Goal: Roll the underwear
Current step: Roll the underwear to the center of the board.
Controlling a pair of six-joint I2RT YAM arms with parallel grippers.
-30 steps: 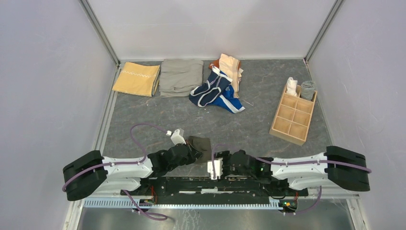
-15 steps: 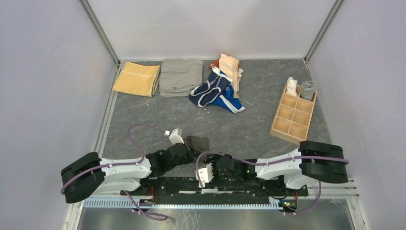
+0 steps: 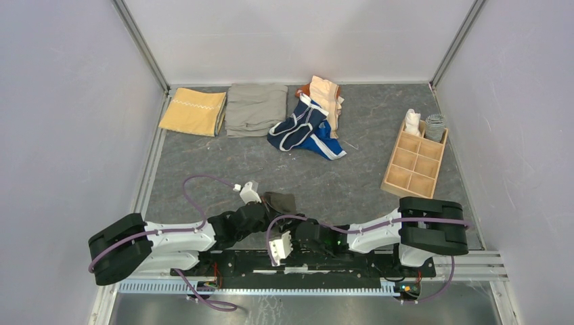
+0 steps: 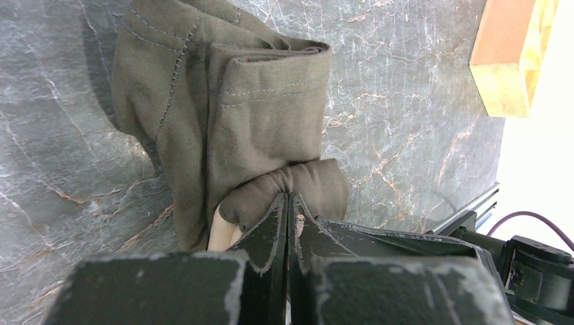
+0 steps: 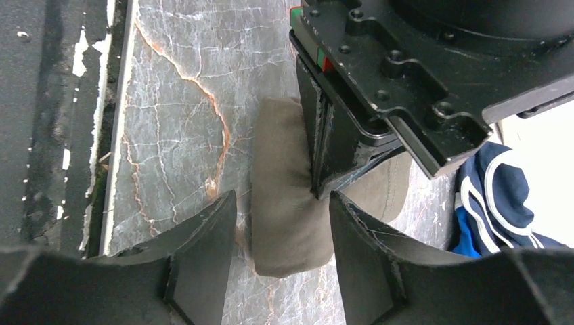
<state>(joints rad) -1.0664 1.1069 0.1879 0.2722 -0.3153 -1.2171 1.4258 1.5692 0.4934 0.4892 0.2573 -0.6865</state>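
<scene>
The dark grey-brown underwear [image 3: 284, 201] lies near the table's front edge, partly rolled at its near end [image 4: 291, 186]; a bit of tan shows under the roll. My left gripper [image 4: 288, 203] is shut on that rolled end. In the right wrist view the roll [image 5: 288, 203] lies between my right gripper's [image 5: 281, 223] open fingers, with the left gripper's closed jaws pinching it from above. A navy pair with white trim [image 3: 296, 126], a bright blue piece [image 3: 326, 145] and a peach piece [image 3: 326, 95] lie in a heap at the back.
A folded mustard-yellow cloth [image 3: 193, 111] and a folded grey-khaki cloth [image 3: 256, 108] lie at the back left. A wooden compartment tray [image 3: 414, 164] stands at the right with two rolled items in its far cells. The black front rail [image 3: 325, 261] runs beneath both arms.
My right arm has swung left along the front edge, bringing its open gripper up to the rolled end. The left gripper has stayed shut on the underwear, barely moving.
</scene>
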